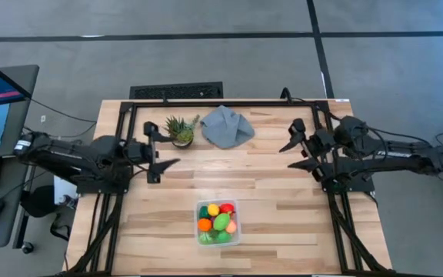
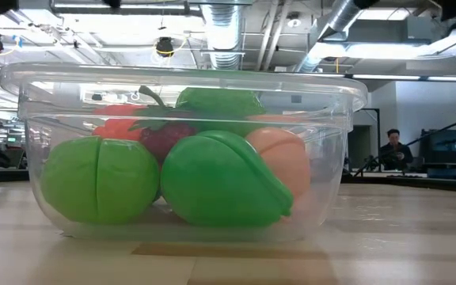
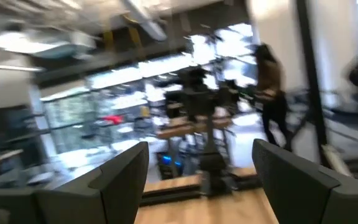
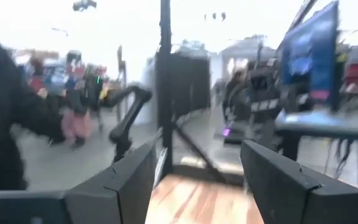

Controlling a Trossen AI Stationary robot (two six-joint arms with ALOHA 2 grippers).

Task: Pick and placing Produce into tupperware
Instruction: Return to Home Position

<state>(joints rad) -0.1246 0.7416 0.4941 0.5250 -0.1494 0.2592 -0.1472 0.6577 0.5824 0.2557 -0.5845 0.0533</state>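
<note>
Left tool (image 1: 171, 151): fingers wide, holding nothing. Right tool (image 1: 287, 157): fingers wide, holding nothing. Tupperware (image 1: 238, 224) stands on the tabletop (image 1: 283, 201) between the 2 tools, well apart from both, toward the front edge. Produce (image 1: 221, 221) lies inside it, piled.
</note>
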